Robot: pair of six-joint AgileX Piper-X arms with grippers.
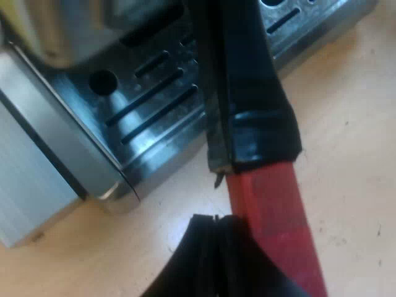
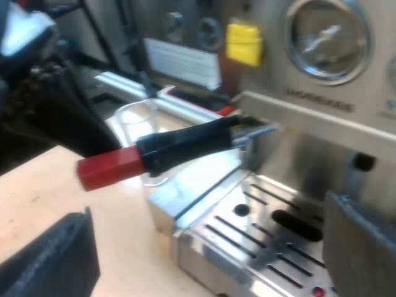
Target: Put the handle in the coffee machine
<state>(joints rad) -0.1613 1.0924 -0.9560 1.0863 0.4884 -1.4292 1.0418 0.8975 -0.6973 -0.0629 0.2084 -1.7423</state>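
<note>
Lettering (image 2: 318,102) runs across the steel front of the espresso machine (image 2: 322,142), at six o'clock under a round gauge (image 2: 328,37), but it is too blurred to read (the same goes for the lines on a white panel (image 2: 182,62) farther back). A yellow tag (image 2: 243,40) sits close by the gauge, with no legible print.

The holder (image 2: 204,137) is off the desk (image 2: 124,247). Its far end is up against the machine's front, at twelve o'clock over the slotted drip tray (image 2: 260,229); whether it is locked in there I cannot tell. Seen from the right wrist, its dark handle (image 2: 173,148) slopes along the two-to-eight o'clock line. The red end (image 2: 108,167) is at the eight o'clock tip, pointing away from the machine. A measuring glass (image 2: 139,117) stands just behind the handle.

My left gripper (image 1: 213,219) is at the join of black and red on the handle. It touches the red end, above bare desk near the corner of the drip tray. Whether its jaws clamp the handle or only press against it I cannot tell. My right gripper (image 2: 207,213) hangs apart from the holder and faces the drip tray, its jaws spread wide and holding nothing.
</note>
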